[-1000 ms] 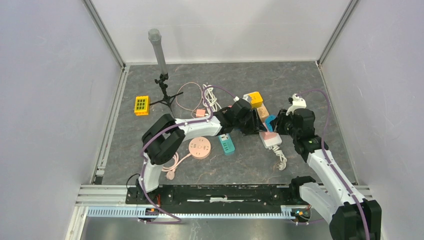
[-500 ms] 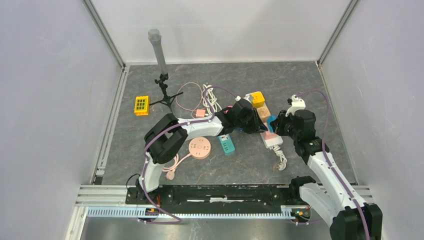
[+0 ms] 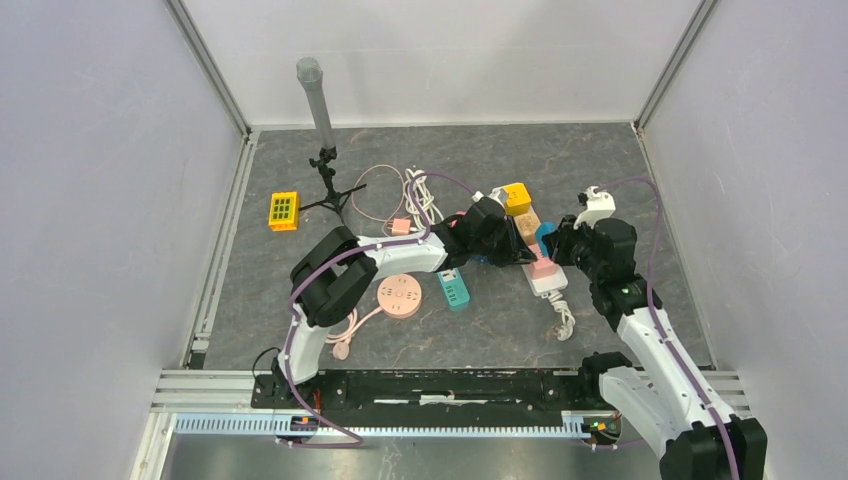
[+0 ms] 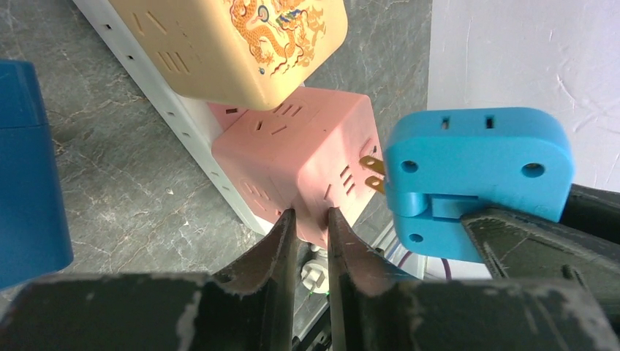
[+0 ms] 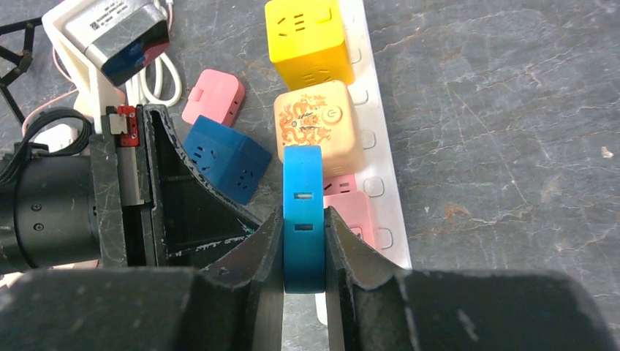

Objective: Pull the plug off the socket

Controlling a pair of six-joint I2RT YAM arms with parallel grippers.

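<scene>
— Where is the blue plug (image 5: 302, 175) found?
— It is clamped in the right gripper (image 5: 303, 223), its prongs bared just beside the pink cube (image 4: 292, 146) on the white strip (image 5: 378, 139).
— And the left gripper (image 4: 311, 219)?
— Narrowed, tips at the cube's corner; a grip cannot be told.

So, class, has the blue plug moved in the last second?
Yes, slightly. In the top view the blue plug, clamped in the right gripper, has edged farther back on the table, nearer the yellow cube adapter.
</scene>
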